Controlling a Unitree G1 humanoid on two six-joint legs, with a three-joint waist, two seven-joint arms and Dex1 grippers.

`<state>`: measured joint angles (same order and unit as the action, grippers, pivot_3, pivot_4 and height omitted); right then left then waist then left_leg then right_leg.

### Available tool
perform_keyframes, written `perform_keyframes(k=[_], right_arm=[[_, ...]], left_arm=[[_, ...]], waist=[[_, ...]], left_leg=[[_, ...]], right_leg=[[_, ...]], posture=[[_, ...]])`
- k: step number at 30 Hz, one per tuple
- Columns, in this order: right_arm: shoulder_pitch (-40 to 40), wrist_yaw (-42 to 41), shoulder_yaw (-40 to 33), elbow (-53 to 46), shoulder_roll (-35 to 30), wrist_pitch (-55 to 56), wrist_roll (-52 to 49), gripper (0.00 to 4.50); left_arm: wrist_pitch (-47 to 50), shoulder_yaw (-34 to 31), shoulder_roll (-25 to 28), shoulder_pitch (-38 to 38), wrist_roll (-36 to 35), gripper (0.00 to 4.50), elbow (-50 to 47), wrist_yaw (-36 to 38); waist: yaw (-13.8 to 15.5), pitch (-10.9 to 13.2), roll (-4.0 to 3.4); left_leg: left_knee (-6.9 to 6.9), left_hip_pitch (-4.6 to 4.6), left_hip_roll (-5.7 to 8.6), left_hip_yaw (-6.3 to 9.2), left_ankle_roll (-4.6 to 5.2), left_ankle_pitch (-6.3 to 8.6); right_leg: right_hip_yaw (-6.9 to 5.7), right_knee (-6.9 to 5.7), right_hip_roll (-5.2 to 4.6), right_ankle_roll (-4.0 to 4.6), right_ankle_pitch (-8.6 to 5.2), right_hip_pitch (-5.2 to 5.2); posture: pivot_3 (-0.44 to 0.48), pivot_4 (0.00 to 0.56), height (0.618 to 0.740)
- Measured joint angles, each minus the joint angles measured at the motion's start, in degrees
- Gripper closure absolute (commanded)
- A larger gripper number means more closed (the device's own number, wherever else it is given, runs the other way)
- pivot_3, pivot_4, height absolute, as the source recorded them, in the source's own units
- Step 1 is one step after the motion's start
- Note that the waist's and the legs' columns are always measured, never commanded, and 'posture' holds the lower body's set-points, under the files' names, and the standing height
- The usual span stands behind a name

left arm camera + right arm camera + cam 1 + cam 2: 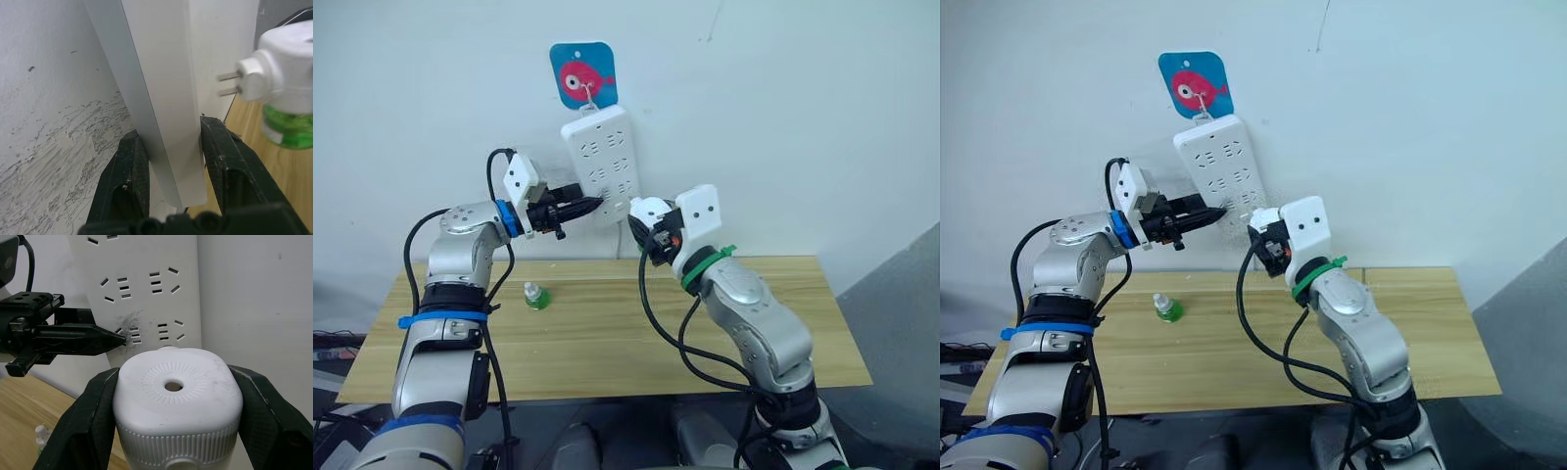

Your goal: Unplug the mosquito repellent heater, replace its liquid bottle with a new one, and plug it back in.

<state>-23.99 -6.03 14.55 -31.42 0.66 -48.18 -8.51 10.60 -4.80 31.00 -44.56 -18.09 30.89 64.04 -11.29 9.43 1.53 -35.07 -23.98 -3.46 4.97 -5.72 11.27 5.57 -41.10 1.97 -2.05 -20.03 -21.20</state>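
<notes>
Steadying comes first on our left: our left gripper pinches the lower edge of the long white plastic multi-socket power strip that hangs from a hook on the wall, one black finger on each face, probably so the strip cannot swing. Below that gripper, on the pale wooden table, stands a small squat translucent green bottle with a clear cap, apparently the new one, set aside within reach. To the right, our right gripper is clamped on the small white rounded plastic mosquito repellent heater, prongs bare and just short of the strip, so it is unplugged. A green bottle sits under the heater.
</notes>
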Motion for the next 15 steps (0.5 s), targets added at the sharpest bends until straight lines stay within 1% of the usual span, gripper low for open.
perform_keyframes(k=[3,6,8,9,12,15], right_arm=[[0.0,-0.33,-0.89,-2.83,-0.01,-2.08,-1.42,1.56],[0.25,-0.76,-3.22,-4.2,0.05,-3.53,-3.09,1.56],[0.54,-0.79,-5.41,-4.28,0.43,-4.11,-4.48,1.56],[0.58,-0.71,-6.61,-4.27,0.53,-4.35,-4.94,1.56],[0.66,-0.16,-10.4,-4.26,0.67,-5.02,-6.47,1.56],[0.68,0.19,-13.65,-4.33,0.83,-5.59,-8.16,1.56]], left_arm=[[-0.11,0.0,0.0,0.17,0.0,3.17,0.01,-0.81],[-0.15,-0.71,0.02,1.88,-0.41,3.17,-2.12,-1.99],[-0.61,-1.62,0.28,3.99,-0.92,2.44,-4.26,-2.96],[-0.73,-1.83,0.7,4.98,-0.63,2.16,-4.86,-4.18],[-1.2,-2.41,3.04,10.51,0.31,1.21,-7.32,-6.15],[-2.64,-3.06,4.43,16.66,0.38,0.24,-13.03,-7.02]], waist=[[-0.11,0.0,0.0],[-0.27,0.0,0.0],[-0.42,0.0,-0.01],[-0.65,0.0,-0.01],[-1.43,0.01,-0.03],[-1.39,0.03,-0.06]], left_leg=[[0.0,0.03,-0.01,-0.03,0.0,-0.12],[0.0,0.05,-0.02,-0.12,-0.01,-0.14],[0.0,0.05,-0.05,-0.13,-0.01,-0.14],[0.01,0.05,-0.07,-0.14,-0.01,-0.14],[0.15,0.02,-0.1,-0.13,-0.01,-0.14],[0.19,-0.09,-0.13,-0.13,-0.01,-0.14]], right_leg=[[0.07,0.0,0.03,-0.21,0.01,0.01],[0.16,0.01,0.03,-0.25,0.04,0.01],[0.17,0.02,0.02,-0.25,0.04,0.0],[0.17,0.01,0.03,-0.25,0.05,-0.02],[0.15,-0.02,0.04,0.01,0.19,-0.15],[0.13,0.01,0.04,0.05,0.21,-0.22]], posture=[[-0.239,0.134,0.74],[-0.231,0.135,0.74],[-0.228,0.135,0.74],[-0.228,0.135,0.74],[-0.227,0.14,0.74],[-0.222,0.143,0.74]])
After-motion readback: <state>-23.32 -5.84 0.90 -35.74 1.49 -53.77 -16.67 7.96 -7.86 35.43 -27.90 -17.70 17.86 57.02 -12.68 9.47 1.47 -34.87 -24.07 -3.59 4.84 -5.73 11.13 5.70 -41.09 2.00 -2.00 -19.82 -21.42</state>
